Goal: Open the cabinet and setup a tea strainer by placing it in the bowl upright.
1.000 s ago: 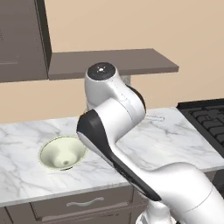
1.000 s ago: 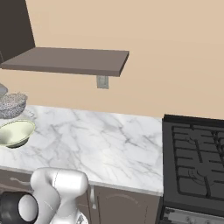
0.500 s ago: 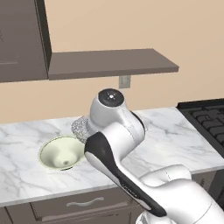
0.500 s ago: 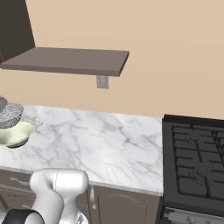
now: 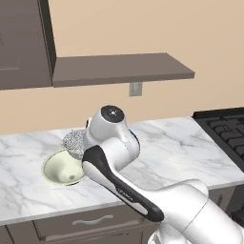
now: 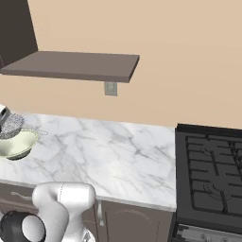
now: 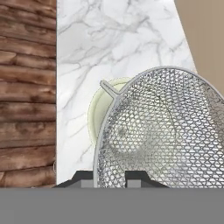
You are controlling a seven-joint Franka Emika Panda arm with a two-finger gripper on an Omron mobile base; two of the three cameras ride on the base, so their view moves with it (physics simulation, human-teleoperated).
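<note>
**Strainer held over the bowl**

The strainer (image 7: 162,131) is a silver-grey wire-mesh basket, rounded and see-through, with a thin bright rim and a short flat tab jutting from that rim. In the hand view it lies close to the camera, and the marble shows through its weave. The two dark fingers (image 7: 138,178) stand on either side of the rim at its near edge, pinching it. The gripper (image 7: 110,178) thus holds the strainer above the table (image 5: 181,147).

From the left base view the strainer (image 5: 75,142) hangs at the bowl's far right edge, just above it. The bowl (image 5: 62,167) is pale cream-green and conical inside, and sits on the marble table about midway between its front and back edges. In the right base view the strainer (image 6: 10,125) overlaps the bowl (image 6: 18,144).
</note>
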